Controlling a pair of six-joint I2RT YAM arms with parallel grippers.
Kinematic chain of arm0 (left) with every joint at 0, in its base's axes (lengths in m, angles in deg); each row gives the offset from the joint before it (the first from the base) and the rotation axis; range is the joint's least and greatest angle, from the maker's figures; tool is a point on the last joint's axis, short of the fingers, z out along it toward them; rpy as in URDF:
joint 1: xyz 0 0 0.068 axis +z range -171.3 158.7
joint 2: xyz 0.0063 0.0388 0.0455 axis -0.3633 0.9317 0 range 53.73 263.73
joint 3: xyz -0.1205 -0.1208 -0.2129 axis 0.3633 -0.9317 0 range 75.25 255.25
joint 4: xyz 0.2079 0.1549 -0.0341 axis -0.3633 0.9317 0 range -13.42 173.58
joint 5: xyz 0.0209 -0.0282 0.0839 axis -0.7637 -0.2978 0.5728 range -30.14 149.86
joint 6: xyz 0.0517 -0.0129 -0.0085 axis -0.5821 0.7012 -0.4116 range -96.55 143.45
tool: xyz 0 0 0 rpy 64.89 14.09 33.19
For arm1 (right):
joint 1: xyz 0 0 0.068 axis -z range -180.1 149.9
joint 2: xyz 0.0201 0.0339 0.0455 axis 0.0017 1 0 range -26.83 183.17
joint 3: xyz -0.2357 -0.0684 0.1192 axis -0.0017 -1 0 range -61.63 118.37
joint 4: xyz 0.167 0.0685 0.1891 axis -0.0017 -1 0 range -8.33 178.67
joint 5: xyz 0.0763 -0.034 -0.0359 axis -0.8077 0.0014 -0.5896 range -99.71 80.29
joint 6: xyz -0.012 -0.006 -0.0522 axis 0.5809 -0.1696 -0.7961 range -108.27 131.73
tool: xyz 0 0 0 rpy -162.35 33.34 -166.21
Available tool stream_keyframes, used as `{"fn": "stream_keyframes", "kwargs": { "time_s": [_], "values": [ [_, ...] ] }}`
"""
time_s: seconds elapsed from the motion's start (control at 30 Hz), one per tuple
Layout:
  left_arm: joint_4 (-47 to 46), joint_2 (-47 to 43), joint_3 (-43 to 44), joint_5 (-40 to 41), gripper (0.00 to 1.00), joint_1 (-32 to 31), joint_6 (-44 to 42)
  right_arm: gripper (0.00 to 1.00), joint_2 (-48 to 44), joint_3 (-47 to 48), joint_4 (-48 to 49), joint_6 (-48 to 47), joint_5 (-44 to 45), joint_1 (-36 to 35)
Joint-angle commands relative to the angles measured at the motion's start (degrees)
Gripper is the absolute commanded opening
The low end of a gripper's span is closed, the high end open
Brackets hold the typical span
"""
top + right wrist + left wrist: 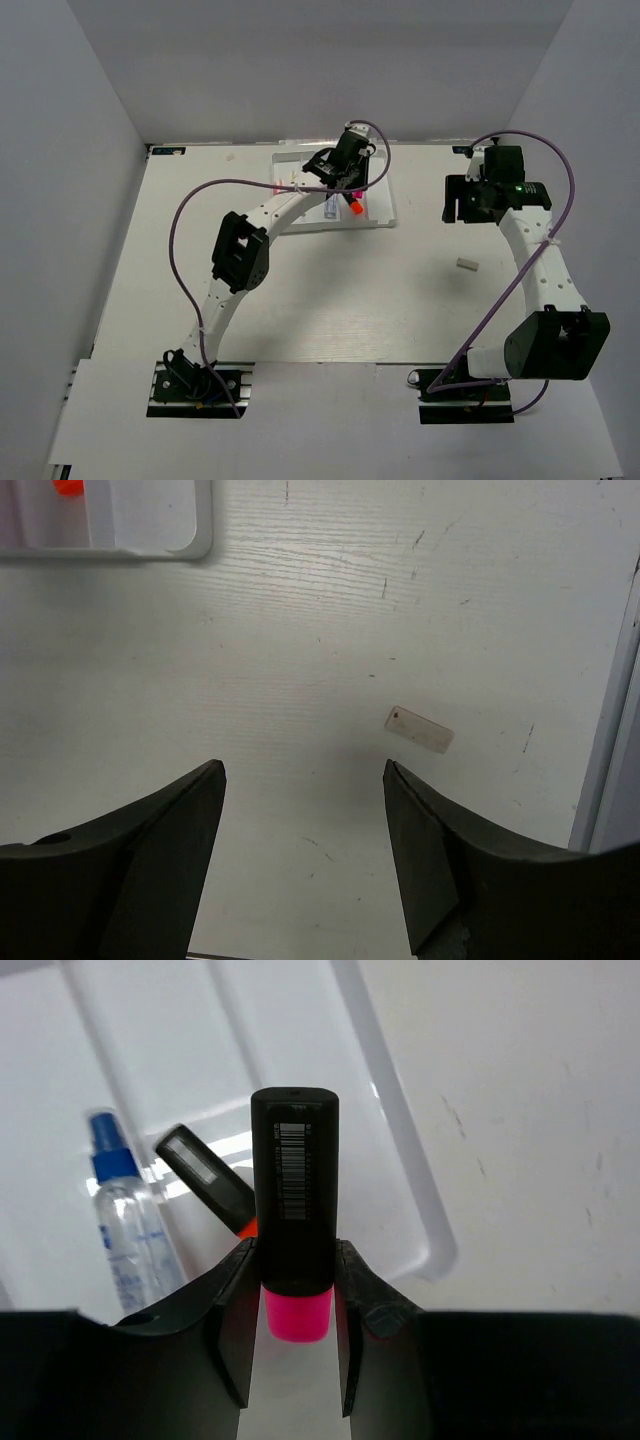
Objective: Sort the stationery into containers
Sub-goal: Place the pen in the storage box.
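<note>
White desk (300, 300), divided tray (395, 1130) at far side. My left claw (297, 1260) clamps pink-ended highlighter (295, 1180) by barrel above tray, where orange-ended highlighter (205, 1175) and blue-capped bottle (125, 1220) lie; likely bound beside its twin. My right claw (305, 770) hangs wide, empty, facing unsorted beige eraser (420, 729) on desk.

Bright, even light; soft shadows
</note>
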Motion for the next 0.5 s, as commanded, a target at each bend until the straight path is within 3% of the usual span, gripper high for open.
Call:
{"fn": "stream_keyframes", "kwargs": {
  "time_s": [0.0,0.23,0.47],
  "values": [
    [-6.2,-0.6,2.4,5.8,0.04,2.0,1.6,0.7,-1.4,-0.8,1.7,-0.3,-1.9,0.7],
    [-5.6,3.3,1.9,-1.8,0.17,4.5,4.1,0.7,-0.4,-1.0,1.7,0.1,-2.9,1.0],
    [-7.7,4.6,0.7,-4.3,0.21,4.5,5.2,0.69,0.0,-3.6,2.1,-1.1,-2.2,2.8]
  ]
}}
